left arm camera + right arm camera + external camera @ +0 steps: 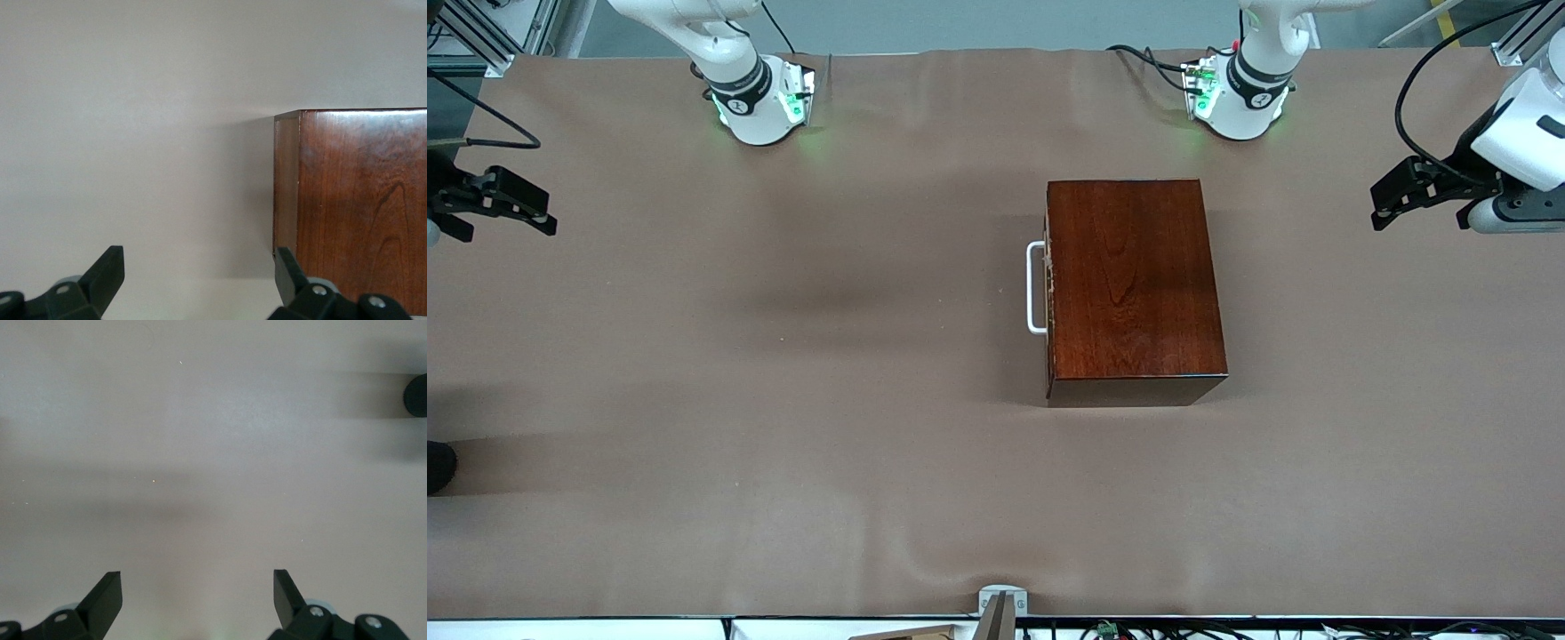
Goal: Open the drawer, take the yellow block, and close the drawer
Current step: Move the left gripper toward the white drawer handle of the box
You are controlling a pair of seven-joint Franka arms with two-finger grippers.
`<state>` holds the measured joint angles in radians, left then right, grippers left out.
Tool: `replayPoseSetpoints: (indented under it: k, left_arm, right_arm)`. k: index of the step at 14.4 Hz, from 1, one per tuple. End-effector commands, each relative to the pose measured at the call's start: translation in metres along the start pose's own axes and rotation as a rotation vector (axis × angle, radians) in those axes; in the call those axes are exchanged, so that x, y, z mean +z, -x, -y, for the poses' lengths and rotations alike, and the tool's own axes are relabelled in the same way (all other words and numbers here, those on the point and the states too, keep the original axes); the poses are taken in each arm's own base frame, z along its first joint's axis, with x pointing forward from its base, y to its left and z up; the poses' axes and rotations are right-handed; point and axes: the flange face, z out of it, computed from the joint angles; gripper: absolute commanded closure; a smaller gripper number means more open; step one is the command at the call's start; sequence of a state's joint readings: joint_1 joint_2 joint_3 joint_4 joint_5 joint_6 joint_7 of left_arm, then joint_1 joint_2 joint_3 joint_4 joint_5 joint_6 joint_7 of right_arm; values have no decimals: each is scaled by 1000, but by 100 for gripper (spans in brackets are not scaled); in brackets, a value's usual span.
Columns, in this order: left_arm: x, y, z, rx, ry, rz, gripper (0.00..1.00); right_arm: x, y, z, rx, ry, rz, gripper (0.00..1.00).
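Note:
The dark reddish-brown wooden box (1134, 284) stands on the table, nearer the left arm's end. Its drawer is shut, and only the white U-shaped handle (1035, 287) shows, on the side facing the right arm's end. The yellow block is hidden. My left gripper (1380, 206) is open and empty over the table's left-arm end, apart from the box. In the left wrist view (199, 267) a corner of the box (360, 207) shows. My right gripper (544, 213) is open and empty over the table's right-arm end; in the right wrist view (197, 587) only bare cloth lies under it.
A brown cloth (783, 400) covers the table. A black round object (438, 467) sits at the table's right-arm end and also shows in the right wrist view (417, 395). A small grey fixture (1002, 604) stands at the edge nearest the front camera.

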<state>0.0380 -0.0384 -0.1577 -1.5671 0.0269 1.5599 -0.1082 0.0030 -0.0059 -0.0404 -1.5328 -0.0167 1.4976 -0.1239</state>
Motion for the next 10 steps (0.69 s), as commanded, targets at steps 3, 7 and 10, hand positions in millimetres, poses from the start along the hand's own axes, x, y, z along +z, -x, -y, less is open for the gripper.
replayPoseSetpoints:
  k: [3, 7, 10]
  left_arm:
    - [-7, 2, 1, 0, 21, 8, 0]
    - [-8, 2, 0, -2, 22, 3, 0]
    - [-11, 2, -6, 10, 23, -2, 0]
  right_arm:
    - [-4, -2, -2, 3, 4, -6, 0]
    - [-4, -2, -2, 3, 4, -6, 0]
    - [-3, -2, -3, 3, 4, -4, 0]
